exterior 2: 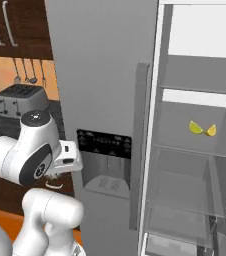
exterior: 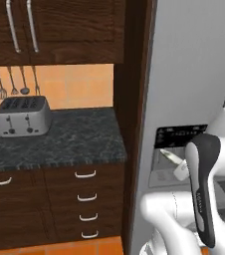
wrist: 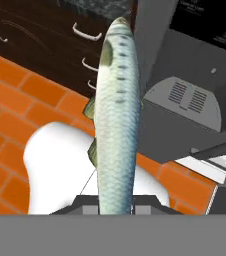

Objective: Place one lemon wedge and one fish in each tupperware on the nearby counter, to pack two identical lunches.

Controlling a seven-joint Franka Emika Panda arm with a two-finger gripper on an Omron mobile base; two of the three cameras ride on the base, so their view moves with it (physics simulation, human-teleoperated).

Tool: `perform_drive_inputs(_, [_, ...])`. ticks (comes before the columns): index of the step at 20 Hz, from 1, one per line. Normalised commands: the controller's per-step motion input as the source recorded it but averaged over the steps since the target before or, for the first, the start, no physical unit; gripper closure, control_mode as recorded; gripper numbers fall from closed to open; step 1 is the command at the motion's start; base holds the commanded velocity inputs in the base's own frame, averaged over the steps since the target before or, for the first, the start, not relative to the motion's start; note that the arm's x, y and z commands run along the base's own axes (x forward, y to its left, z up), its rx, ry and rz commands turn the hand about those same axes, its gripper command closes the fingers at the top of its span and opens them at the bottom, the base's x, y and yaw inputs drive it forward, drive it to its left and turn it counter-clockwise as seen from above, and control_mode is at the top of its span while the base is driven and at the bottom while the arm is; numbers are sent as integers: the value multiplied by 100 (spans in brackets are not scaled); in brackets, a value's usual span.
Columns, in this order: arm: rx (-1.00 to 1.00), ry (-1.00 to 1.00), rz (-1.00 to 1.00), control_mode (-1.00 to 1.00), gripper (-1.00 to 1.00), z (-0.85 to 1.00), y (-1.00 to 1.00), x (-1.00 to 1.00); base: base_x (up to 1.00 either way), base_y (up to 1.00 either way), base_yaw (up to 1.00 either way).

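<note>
Item: your two-finger gripper, jaws closed on the tail end of a long silvery-blue scaled fish above orange brick floor. Item: two yellow lemon wedges, side by side on your open grey refrigerator's shelf. Item: black-grey speckled stone counter, bearing a silver four-slot toaster.

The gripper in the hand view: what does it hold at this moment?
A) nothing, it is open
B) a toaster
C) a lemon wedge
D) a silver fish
D: in the hand view the gripper is shut on a long silver fish, which rises from between the finger tips; the two lemon wedges lie on a shelf of the open fridge.
</note>
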Motion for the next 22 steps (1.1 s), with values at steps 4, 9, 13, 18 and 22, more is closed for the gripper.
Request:
perform_drive_inputs(4, [0,0,0,100,100,0,0,0,46,100,0])
perform_drive_inputs(9, [0,0,0,100,100,0,0,0,42,100,0])
perform_drive_inputs(13, [0,0,0,100,100,0,0,0,44,100,0])
perform_drive_inputs(18, [0,0,0,100,100,0,0,0,38,100,0])
perform_drive_inputs(22, [0,0,0,100,100,0,0,0,39,100,0])
